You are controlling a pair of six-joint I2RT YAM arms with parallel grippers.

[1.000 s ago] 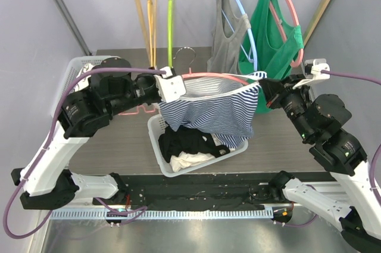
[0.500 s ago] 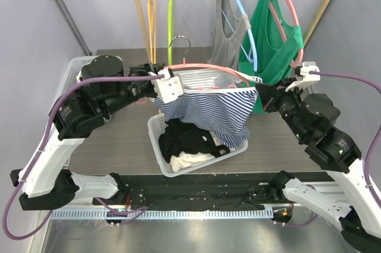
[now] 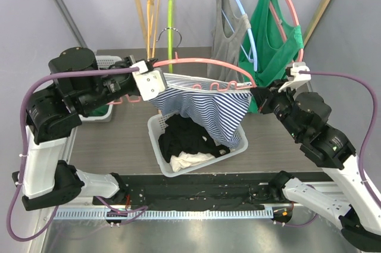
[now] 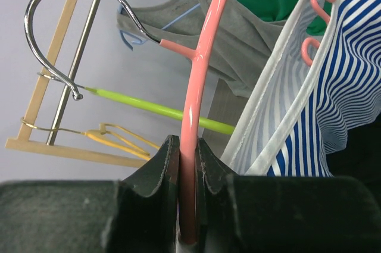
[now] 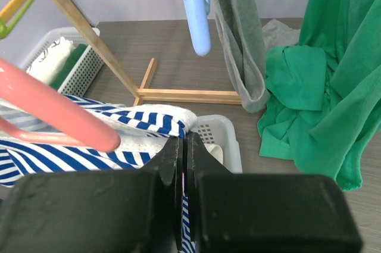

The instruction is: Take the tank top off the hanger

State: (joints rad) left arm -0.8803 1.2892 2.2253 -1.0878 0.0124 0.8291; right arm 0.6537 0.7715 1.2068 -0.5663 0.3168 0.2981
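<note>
A blue-and-white striped tank top (image 3: 208, 107) hangs stretched over the white basket, partly draped on a pink hanger (image 3: 202, 62). My left gripper (image 3: 158, 73) is shut on the hanger's pink bar (image 4: 196, 86) just below its metal hook (image 4: 53, 3); the striped fabric (image 4: 333, 74) lies to the right of it. At the right end of the garment, my right gripper (image 3: 257, 95) is shut on the tank top's edge (image 5: 143, 119). In the right wrist view the fabric runs between the jaws of that gripper (image 5: 184, 146), and the hanger's pink end (image 5: 53, 122) sits to the left.
A white basket (image 3: 156, 140) below holds dark and white clothes. Behind, a wooden rack (image 3: 138, 3) carries a grey top (image 3: 229, 38) on a blue hanger, a green garment (image 3: 274, 38), and yellow and lime hangers. Another white basket (image 3: 107, 62) sits far left.
My left arm has lifted and pulled the hanger up and to the left. The tank top is drawn out flatter between the grippers, and my right gripper has shifted slightly down and left.
</note>
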